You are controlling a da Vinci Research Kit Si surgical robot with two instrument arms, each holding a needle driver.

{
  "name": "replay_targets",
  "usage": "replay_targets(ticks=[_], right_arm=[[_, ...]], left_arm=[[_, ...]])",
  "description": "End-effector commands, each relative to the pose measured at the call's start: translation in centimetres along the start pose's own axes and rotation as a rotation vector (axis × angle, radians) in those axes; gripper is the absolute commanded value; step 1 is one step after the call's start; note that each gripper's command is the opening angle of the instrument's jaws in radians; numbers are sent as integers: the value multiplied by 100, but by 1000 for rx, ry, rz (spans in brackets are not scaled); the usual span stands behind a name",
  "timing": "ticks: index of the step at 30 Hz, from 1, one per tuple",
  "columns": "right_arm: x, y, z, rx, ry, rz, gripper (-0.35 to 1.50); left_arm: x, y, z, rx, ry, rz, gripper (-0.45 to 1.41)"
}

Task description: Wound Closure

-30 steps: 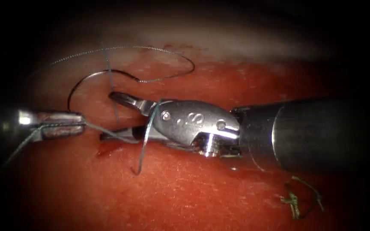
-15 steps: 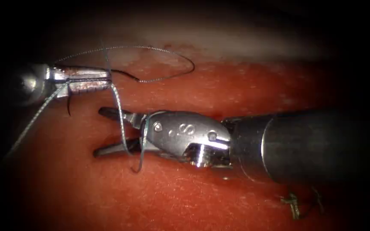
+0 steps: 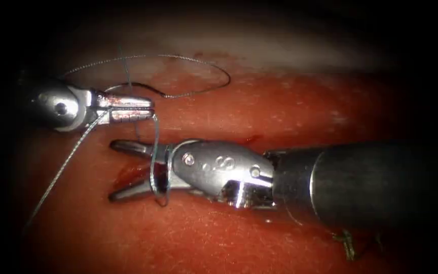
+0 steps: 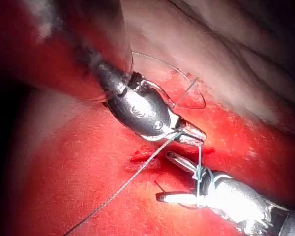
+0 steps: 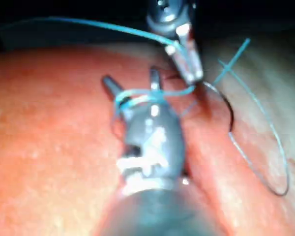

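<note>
My left tool (image 3: 149,107) is shut on the thread (image 3: 67,162) just above the cut (image 3: 128,173) in the tissue (image 3: 204,233). From its jaws the thread drops and wraps around my right tool (image 3: 111,170), which lies over the cut with jaws open and nothing between them. The dark curved needle (image 3: 140,85) lies free on the tissue behind the left tool, partly hidden by it. The left wrist view shows the left tool (image 4: 192,133) and the wrap on the right tool (image 4: 169,179). The right wrist view shows that wrap (image 5: 142,96) too.
A wide loop of thread (image 3: 204,63) rests on the pale far tissue. Red fluid (image 3: 125,175) wets the cut between the open jaws. A knotted stitch with cut ends (image 3: 348,246) sits to the right, under the right shaft (image 3: 361,182).
My left tool rose from beside the cut and moved right, carrying the thread over the right tool's jaws into a loop. The right tool shifted slightly left and down, jaws still open.
</note>
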Motion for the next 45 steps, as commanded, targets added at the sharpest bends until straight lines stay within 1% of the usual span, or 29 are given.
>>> replay_targets(ticks=[1,2,8,10,12,16,18,20,23,24,25,26,28,29,34,38,40,41,45], right_arm=[[-2,0,3,2,33,12,66],[-2,0,3,2,33,12,66],[5,3,2,-1,121,46,61],[5,3,2,-4,133,47,61],[9,9,-3,-40,172,54,59],[13,21,-15,-96,199,65,56],[13,27,-19,-143,205,70,52],[13,29,-20,-151,211,70,52],[13,39,-20,-199,243,96,47],[13,45,-21,-231,248,110,46],[13,45,-21,-231,248,110,46],[13,50,-21,-258,249,123,46],[13,58,-23,-281,251,134,44],[13,65,-23,-309,254,146,41],[10,79,-21,-358,266,182,34],[9,89,-17,-389,262,179,34],[6,94,-13,-402,252,176,34],[2,97,-9,-415,229,172,34],[-7,101,-4,-444,209,171,34]], left_arm=[[-9,6,4,-5,0,-10,-35],[-9,6,4,-5,0,-10,-35],[-19,15,6,-9,-6,-22,-35],[-21,17,6,-11,-6,-26,-35],[-28,23,2,-16,-16,-36,-35],[-35,32,-11,-17,-27,-44,-35],[-35,36,-18,-17,-30,-43,-35],[-34,37,-20,-16,-31,-43,-35],[-31,44,-24,-19,-32,-43,-35],[-29,48,-24,-22,-35,-48,-35],[-29,48,-24,-22,-35,-48,-35],[-27,52,-24,-23,-34,-49,-35],[-24,53,-25,-24,-36,-50,-35],[-20,53,-26,-25,-35,-54,-35],[-13,47,-28,-20,-36,-62,-35],[-11,42,-27,-14,-38,-65,-35],[-10,36,-26,-4,-41,-68,-35],[-10,32,-25,-3,-41,-70,-35],[-13,26,-25,3,-44,-70,-35]])
